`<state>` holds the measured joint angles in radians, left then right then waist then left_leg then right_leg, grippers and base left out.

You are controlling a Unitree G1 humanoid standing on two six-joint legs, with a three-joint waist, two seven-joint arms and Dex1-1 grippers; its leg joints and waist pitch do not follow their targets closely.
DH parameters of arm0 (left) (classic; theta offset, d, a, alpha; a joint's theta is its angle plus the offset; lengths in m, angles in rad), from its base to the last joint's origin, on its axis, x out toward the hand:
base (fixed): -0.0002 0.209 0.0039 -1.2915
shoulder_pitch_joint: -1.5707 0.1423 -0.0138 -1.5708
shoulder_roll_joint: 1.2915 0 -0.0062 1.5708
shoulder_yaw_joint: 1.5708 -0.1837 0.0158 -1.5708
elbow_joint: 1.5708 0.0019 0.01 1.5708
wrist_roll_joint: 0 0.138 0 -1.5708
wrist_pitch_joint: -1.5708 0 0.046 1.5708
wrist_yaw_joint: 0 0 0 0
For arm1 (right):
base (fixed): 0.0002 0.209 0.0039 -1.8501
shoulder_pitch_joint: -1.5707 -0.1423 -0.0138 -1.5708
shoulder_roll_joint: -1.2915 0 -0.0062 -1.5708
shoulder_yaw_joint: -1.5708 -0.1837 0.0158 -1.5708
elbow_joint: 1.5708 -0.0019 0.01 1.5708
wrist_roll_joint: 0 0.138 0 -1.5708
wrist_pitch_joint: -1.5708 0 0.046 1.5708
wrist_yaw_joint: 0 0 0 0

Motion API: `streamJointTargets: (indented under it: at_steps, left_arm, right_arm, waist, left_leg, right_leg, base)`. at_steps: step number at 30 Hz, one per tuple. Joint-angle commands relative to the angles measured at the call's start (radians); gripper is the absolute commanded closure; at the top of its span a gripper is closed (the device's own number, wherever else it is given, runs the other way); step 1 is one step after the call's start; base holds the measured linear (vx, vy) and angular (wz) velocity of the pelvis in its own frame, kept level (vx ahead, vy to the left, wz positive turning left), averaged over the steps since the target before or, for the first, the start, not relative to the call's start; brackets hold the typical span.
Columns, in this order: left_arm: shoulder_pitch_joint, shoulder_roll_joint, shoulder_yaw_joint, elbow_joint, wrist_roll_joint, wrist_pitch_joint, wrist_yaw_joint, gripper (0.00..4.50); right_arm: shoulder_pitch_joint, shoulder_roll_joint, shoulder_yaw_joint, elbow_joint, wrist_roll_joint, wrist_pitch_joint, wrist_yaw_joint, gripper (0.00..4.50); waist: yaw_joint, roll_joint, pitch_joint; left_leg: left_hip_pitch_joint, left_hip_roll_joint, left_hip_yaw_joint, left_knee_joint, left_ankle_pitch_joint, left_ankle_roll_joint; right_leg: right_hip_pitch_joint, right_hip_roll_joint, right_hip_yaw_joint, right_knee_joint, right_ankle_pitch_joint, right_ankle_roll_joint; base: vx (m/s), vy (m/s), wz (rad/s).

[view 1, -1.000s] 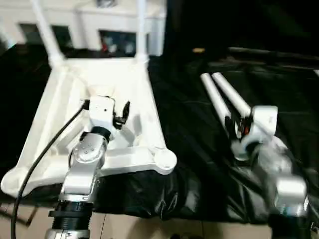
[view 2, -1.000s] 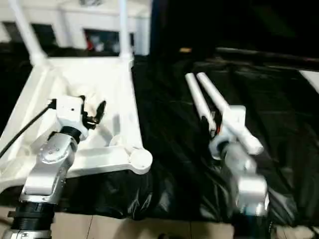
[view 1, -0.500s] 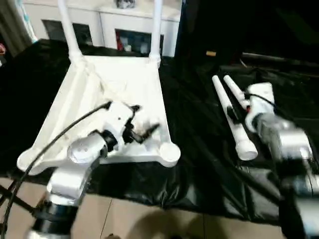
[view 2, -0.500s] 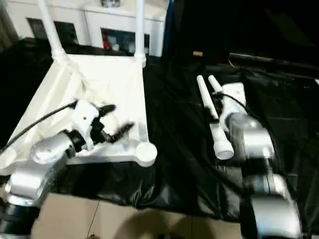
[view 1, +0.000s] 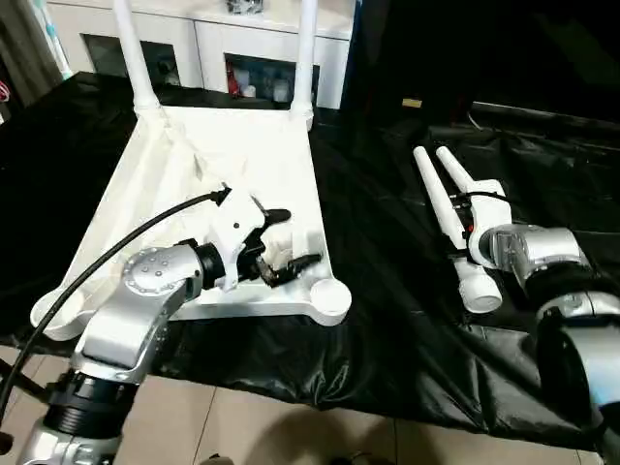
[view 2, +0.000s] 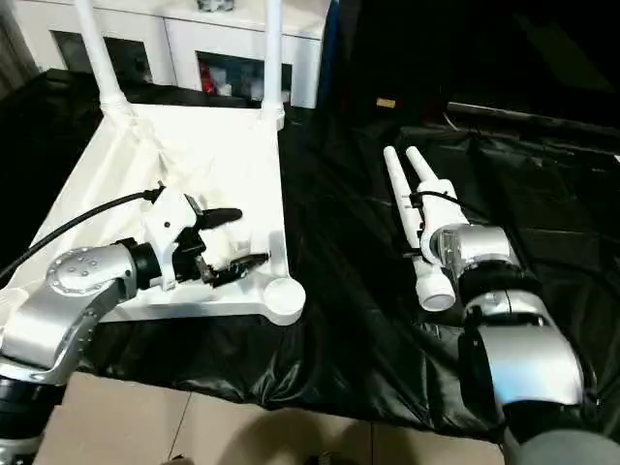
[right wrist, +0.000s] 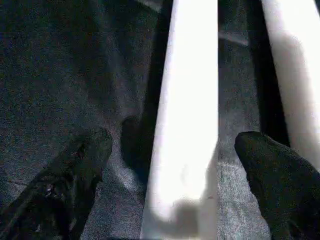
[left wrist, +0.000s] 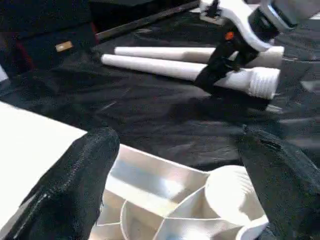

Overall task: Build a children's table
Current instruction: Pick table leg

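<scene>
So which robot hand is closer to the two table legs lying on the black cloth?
The right one. The right tool sits right over one of the two loose legs, a finger on each side. The left tool is off at the upside-down tabletop, by its near corner socket.

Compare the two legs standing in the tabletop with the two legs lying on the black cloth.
The fitted legs stand upright in the far corner sockets of the tabletop; the loose legs lie flat, side by side, on the cloth. The loose legs show threaded ends; the fitted legs' ends are hidden. The right gripper straddles one loose leg. All are white, round and tapered.
</scene>
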<state>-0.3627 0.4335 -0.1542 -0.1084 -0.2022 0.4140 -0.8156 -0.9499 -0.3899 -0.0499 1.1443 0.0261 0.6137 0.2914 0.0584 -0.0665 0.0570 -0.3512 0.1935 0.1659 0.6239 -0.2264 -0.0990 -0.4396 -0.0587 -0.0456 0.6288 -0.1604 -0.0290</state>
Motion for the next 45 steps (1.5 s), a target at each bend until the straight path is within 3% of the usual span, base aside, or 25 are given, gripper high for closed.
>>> streamJointTargets:
  at_steps: [1,8,13,21,31,33,34,35,36,39,40,41,42,44,45]
  left_arm:
    - [0.000,0.018,-0.017,-0.022,-0.011,0.015,-0.024,0.07]
    - [-0.010,0.043,-0.022,-0.039,-0.031,0.047,-0.067,0.00]
    - [-0.020,0.045,-0.024,-0.024,-0.021,0.034,-0.064,0.00]
    - [-0.038,0.019,-0.028,0.003,0.014,-0.013,-0.023,0.00]
    - [-0.064,-0.024,-0.016,0.054,0.023,-0.030,0.033,0.00]
    - [-0.086,-0.047,-0.016,0.088,0.035,-0.034,0.068,0.00]
    - [-0.088,-0.050,-0.015,0.092,0.035,-0.036,0.071,0.00]
    - [-0.099,-0.064,-0.008,0.115,0.038,-0.053,0.090,0.00]
    - [-0.121,-0.090,0.002,0.147,0.034,-0.046,0.118,0.00]
    - [-0.190,-0.170,0.032,0.233,0.014,-0.017,0.192,0.00]
    - [-0.220,-0.208,0.046,0.264,0.002,-0.001,0.228,0.00]
    - [-0.250,-0.243,0.060,0.292,-0.008,0.015,0.263,0.00]
    - [-0.277,-0.274,0.076,0.313,-0.028,0.040,0.286,0.00]
    - [-0.310,-0.320,0.106,0.335,-0.068,0.086,0.317,0.00]
    - [-0.334,-0.352,0.131,0.351,-0.109,0.118,0.328,0.00]
  right_arm:
    - [-0.022,-0.021,-0.007,0.038,-0.008,0.026,0.007,0.00]
    - [-0.035,-0.029,-0.014,0.108,-0.013,0.027,0.022,0.73]
    - [-0.043,-0.031,-0.003,0.126,-0.019,0.031,0.041,1.17]
    - [-0.043,-0.039,-0.033,0.151,0.007,0.029,0.065,1.97]
    - [-0.023,-0.042,-0.056,0.159,0.019,0.021,0.065,2.61]
    - [-0.019,-0.044,-0.081,0.156,0.037,0.018,0.057,2.63]
    - [-0.019,-0.045,-0.084,0.155,0.039,0.018,0.056,2.64]
    - [-0.020,-0.045,-0.099,0.152,0.051,0.017,0.052,2.64]
    - [-0.019,-0.048,-0.124,0.145,0.074,0.011,0.058,2.64]
    - [-0.011,-0.053,-0.194,0.107,0.150,-0.013,0.116,2.64]
    - [0.002,-0.053,-0.219,0.079,0.180,-0.028,0.155,2.64]
    - [0.021,-0.051,-0.251,0.041,0.220,-0.031,0.199,2.64]
    - [0.039,-0.048,-0.279,0.005,0.255,-0.015,0.234,2.64]
    - [0.075,-0.040,-0.306,-0.056,0.295,0.025,0.277,2.64]
    - [0.145,-0.013,-0.326,-0.185,0.348,0.040,0.332,2.64]
  waist:
    - [0.003,-0.008,-0.072]
    - [0.002,-0.008,-0.067]
    - [0.002,-0.008,-0.067]
    - [0.004,-0.008,-0.069]
    - [0.003,-0.004,-0.071]
    - [0.003,0.006,-0.070]
    - [0.001,0.001,-0.070]
    - [0.004,0.018,-0.071]
    - [0.004,0.021,-0.073]
    - [0.006,0.013,-0.074]
    - [0.005,-0.012,-0.074]
    - [0.014,-0.017,-0.077]
    - [0.019,-0.012,-0.078]
    - [0.023,-0.019,-0.078]
    - [0.030,-0.010,-0.077]
  left_leg:
    - [-0.012,0.015,0.010,-0.066,-0.040,0.044]
    - [-0.010,0.018,0.010,-0.068,-0.088,0.014]
    - [-0.012,0.017,0.009,-0.067,-0.079,0.016]
    - [-0.012,0.018,0.008,-0.067,-0.072,0.018]
    - [-0.010,0.018,0.010,-0.066,-0.072,0.019]
    - [-0.008,0.018,0.010,-0.066,-0.080,0.017]
    - [-0.009,0.016,0.011,-0.065,-0.084,0.019]
    - [-0.007,0.016,0.009,-0.065,-0.086,0.016]
    - [-0.008,0.016,0.007,-0.065,-0.089,0.014]
    - [-0.011,0.013,0.009,-0.063,-0.092,0.027]
    - [-0.014,0.013,0.011,-0.062,-0.089,0.035]
    - [-0.012,0.012,0.013,-0.059,-0.071,0.053]
    - [-0.012,0.015,0.010,-0.059,-0.051,0.066]
    - [-0.017,0.015,0.010,-0.058,-0.023,0.087]
    - [-0.016,0.013,0.011,-0.057,-0.015,0.096]
  right_leg:
    - [0.073,-0.059,0.037,-0.054,-0.162,-0.213]
    - [0.070,-0.060,0.037,-0.061,-0.235,-0.195]
    - [0.073,-0.060,0.037,-0.060,-0.226,-0.194]
    - [0.075,-0.060,0.036,-0.059,-0.210,-0.200]
    - [0.074,-0.059,0.035,-0.059,-0.196,-0.211]
    - [0.073,-0.057,0.036,-0.061,-0.191,-0.214]
    - [0.073,-0.055,0.036,-0.063,-0.191,-0.212]
    - [0.073,-0.056,0.035,-0.063,-0.179,-0.218]
    - [0.078,-0.057,0.034,-0.059,-0.166,-0.225]
    - [0.082,-0.056,0.034,-0.063,-0.161,-0.229]
    - [0.084,-0.055,0.033,-0.065,-0.167,-0.228]
    - [0.086,-0.059,0.034,-0.065,-0.164,-0.221]
    - [0.086,-0.062,0.033,-0.061,-0.156,-0.226]
    - [0.089,-0.062,0.032,-0.058,-0.125,-0.237]
    - [0.089,-0.062,0.032,-0.061,-0.114,-0.237]
  base:
    - [0.000,0.000,0.00]
    - [0.000,0.000,0.00]
    - [0.000,0.000,0.00]
    - [0.000,0.000,0.00]
    - [0.000,0.000,0.00]
    - [0.000,0.000,0.00]
    - [0.000,0.000,0.00]
    - [0.000,0.000,0.00]
    - [0.000,0.000,0.00]
    - [0.000,0.000,0.00]
    - [0.000,0.000,0.00]
    - [0.000,0.000,0.00]
    - [0.000,0.000,0.00]
    - [0.000,0.000,0.00]
    - [0.000,0.000,0.00]
